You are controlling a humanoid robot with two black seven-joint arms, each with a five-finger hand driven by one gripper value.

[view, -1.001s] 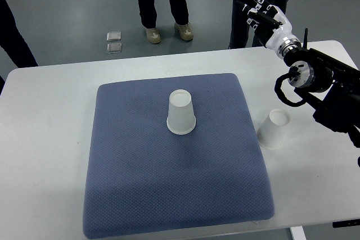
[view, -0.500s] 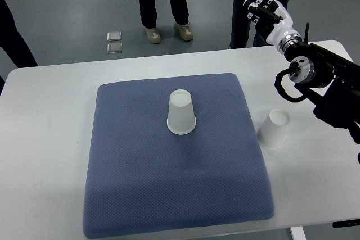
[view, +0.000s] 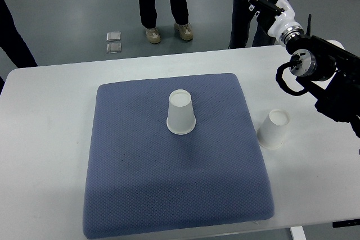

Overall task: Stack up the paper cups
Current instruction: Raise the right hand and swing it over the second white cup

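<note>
Stacking had not begun: the two cups stood apart, neither nested on the other. Taking the blue cushion (view: 174, 155) on the white table (view: 45, 139) as landmark, and reading from left to right, the first paper cup (view: 181, 112) stood upside down on the cushion's upper middle, touched by nothing. The second paper cup (view: 274, 128), also inverted, stood on the bare table just beside the cushion's right edge. The right hand (view: 265, 2) was raised beyond the cushion's far right corner, past the table's far edge and in front of a standing person's legs (view: 247, 21); it held nothing, and its fingers were open. Both cups lay well apart from it, the second being nearer. Judged from this, the whole task remained: one cup had to be grasped and set over the other.
</note>
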